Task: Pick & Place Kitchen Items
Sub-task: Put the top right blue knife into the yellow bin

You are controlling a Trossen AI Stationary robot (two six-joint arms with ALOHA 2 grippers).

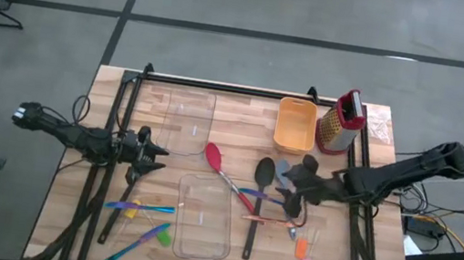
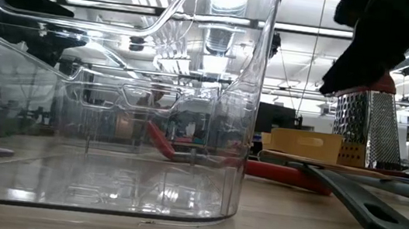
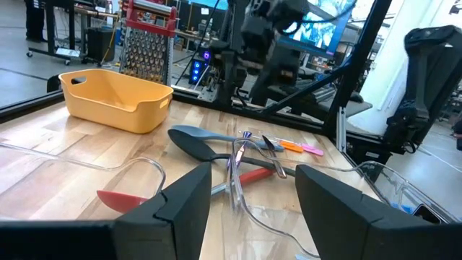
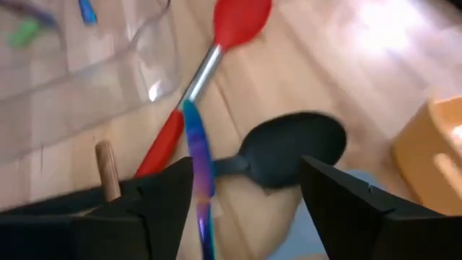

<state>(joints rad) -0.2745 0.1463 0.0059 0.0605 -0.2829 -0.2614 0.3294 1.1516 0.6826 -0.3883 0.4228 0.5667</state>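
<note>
Left end effector [image 1: 157, 158] waits off the left edge of the clear plastic bin [image 1: 203, 218], fingers spread wide, holding nothing.

Red silicone spoon with metal shaft [image 1: 223, 174] lies right of the bin, long axis diagonal; black matte spoon [image 1: 258, 203] beside it, handle running toward the table's near edge.

Right end effector [image 1: 289, 194] is nearer: over the black spoon's bowl, fingers wide apart, empty.
</note>
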